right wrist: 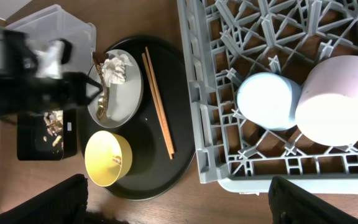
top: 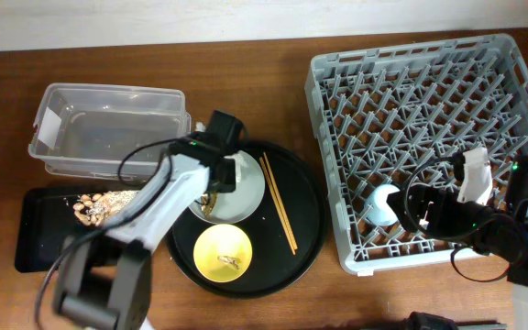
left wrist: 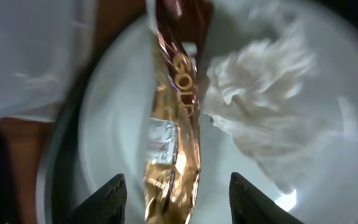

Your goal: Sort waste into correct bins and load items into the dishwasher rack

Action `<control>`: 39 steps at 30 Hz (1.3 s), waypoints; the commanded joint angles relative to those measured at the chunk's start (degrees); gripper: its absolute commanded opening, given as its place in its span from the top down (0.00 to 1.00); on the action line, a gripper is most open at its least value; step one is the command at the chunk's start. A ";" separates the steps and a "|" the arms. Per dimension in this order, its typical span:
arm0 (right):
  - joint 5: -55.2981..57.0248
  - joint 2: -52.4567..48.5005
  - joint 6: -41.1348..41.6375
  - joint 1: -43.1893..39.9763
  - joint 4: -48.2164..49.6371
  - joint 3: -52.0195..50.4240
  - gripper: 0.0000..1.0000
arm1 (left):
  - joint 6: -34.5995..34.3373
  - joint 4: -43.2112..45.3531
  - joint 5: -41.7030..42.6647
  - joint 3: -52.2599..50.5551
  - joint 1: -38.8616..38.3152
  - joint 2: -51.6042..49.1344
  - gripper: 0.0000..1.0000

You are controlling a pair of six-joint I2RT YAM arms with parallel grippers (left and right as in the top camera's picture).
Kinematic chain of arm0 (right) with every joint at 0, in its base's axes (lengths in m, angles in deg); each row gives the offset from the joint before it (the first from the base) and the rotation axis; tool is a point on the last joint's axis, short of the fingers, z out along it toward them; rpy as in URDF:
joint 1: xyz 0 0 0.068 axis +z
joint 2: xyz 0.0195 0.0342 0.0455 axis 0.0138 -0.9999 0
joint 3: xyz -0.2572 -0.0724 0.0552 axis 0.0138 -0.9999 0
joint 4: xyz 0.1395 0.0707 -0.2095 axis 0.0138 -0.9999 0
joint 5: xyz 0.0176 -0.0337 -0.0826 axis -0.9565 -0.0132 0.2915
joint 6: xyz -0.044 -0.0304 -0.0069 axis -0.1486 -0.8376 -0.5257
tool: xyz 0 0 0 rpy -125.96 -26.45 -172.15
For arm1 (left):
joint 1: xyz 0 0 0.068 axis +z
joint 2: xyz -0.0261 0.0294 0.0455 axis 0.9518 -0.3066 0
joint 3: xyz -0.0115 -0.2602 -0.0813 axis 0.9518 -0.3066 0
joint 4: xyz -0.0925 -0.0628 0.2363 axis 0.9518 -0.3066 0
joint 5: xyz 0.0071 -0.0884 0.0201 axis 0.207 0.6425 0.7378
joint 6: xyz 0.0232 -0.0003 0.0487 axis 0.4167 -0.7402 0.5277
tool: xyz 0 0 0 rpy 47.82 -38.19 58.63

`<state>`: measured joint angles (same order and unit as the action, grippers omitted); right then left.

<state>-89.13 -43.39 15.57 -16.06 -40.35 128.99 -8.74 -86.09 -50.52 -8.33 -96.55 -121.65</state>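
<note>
My left gripper (left wrist: 179, 202) is open low over the grey plate (top: 244, 197), its fingers on either side of the shiny gold-brown wrapper (left wrist: 173, 124) without touching it. Crumpled white tissue (left wrist: 272, 106) lies beside the wrapper on the plate. The yellow bowl (top: 223, 255) and the chopsticks (top: 278, 202) sit on the round black tray (top: 305, 229). Brownish scraps (top: 99, 206) lie in the flat black tray (top: 39, 243). The clear tub (top: 108, 128) stands behind it. My right gripper (right wrist: 179, 205) is open and empty near the rack's (top: 438, 101) front-left corner. The light-blue cup (right wrist: 269, 99) and pink cup (right wrist: 337, 99) sit upside down in the rack.
The yellow bowl holds a small scrap (right wrist: 115, 160). The rack fills the right half of the table. Bare wood runs along the front edge (top: 337, 302).
</note>
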 commanded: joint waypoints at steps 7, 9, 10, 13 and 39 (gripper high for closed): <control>-0.28 -0.02 -0.63 0.31 -0.02 0.76 0.07 | 1.29 -1.16 0.42 1.51 0.28 -7.85 1.00; -0.28 -0.02 -0.63 0.31 0.00 0.76 0.07 | 0.94 -4.79 0.68 4.13 0.28 -6.62 1.00; -0.28 -0.02 -0.63 0.31 0.00 0.76 0.07 | 0.94 -6.80 0.57 5.68 0.28 -5.81 1.00; -0.28 -0.02 -0.63 0.31 -0.02 0.76 0.07 | 0.98 -13.44 -0.20 11.89 0.76 -2.34 1.00; 0.15 -0.02 -0.66 0.31 -0.46 0.74 0.07 | 7.96 -16.63 10.95 26.93 11.56 -3.04 0.59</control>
<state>-89.11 -43.39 15.55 -16.06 -40.83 128.99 -3.69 -100.14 -41.69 19.19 -79.37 -125.28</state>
